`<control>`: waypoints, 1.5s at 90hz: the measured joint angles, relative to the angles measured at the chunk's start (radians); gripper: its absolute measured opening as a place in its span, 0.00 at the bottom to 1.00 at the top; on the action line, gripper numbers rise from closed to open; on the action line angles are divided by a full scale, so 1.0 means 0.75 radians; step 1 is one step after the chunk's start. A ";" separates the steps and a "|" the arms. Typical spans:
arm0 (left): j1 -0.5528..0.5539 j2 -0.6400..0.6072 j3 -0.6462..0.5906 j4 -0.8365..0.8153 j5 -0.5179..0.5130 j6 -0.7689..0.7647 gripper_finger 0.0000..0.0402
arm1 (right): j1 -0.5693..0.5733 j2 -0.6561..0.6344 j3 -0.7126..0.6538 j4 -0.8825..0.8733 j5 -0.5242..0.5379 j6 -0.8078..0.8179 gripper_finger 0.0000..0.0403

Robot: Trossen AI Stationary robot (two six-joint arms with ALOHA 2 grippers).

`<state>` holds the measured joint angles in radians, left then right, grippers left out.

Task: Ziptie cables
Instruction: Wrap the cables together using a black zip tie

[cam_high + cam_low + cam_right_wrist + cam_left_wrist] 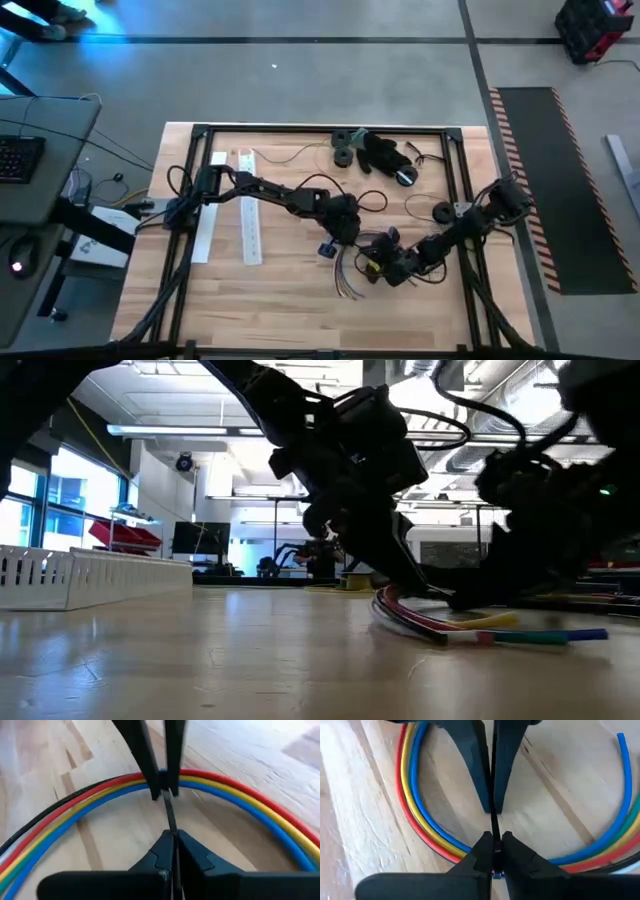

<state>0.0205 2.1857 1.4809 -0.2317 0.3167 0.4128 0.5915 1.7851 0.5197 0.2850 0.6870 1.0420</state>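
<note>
Wooden bench (pixel 270 300), both hands meet over cables (pixel 225 787). Left hand (pixel 492 852) and right hand (pixel 172 845) each pinch thin black ziptie (pixel 169 815). Step: looping tie round bundle; next needs tail threaded, pulled snug.

Wood table (pixel 270 300) w/ cables (pixel 350 280), strips (pixel 250 222)

In the high view the arms hide most of the cables (pixel 349 283).

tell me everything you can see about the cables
The cables are thin flexible wires in red, yellow, blue, green and black, plastic-coated by the look of it, running side by side in a curved bundle. They lie flat on the wooden table, right of centre, loose ends fanned out. Both end effectors sit over them.
</note>
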 joint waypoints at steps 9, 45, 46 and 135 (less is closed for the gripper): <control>0.012 -0.004 -0.003 -0.004 0.004 0.000 0.02 | 0.044 -0.001 -0.009 -0.042 0.009 0.049 0.00; 0.014 -0.004 -0.003 -0.021 0.014 0.001 0.02 | 0.007 -0.275 -0.019 -0.256 -0.329 -0.098 0.04; 0.014 -0.004 -0.003 -0.021 0.014 0.001 0.02 | 0.002 -0.289 -0.019 -0.270 -0.354 -0.104 0.05; 0.015 -0.003 -0.003 -0.009 0.011 0.001 0.02 | -0.212 -0.012 -0.015 0.311 -0.157 -0.701 0.32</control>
<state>0.0315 2.1834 1.4784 -0.2382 0.3248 0.4133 0.4322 1.7762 0.5087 0.5181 0.5691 0.5163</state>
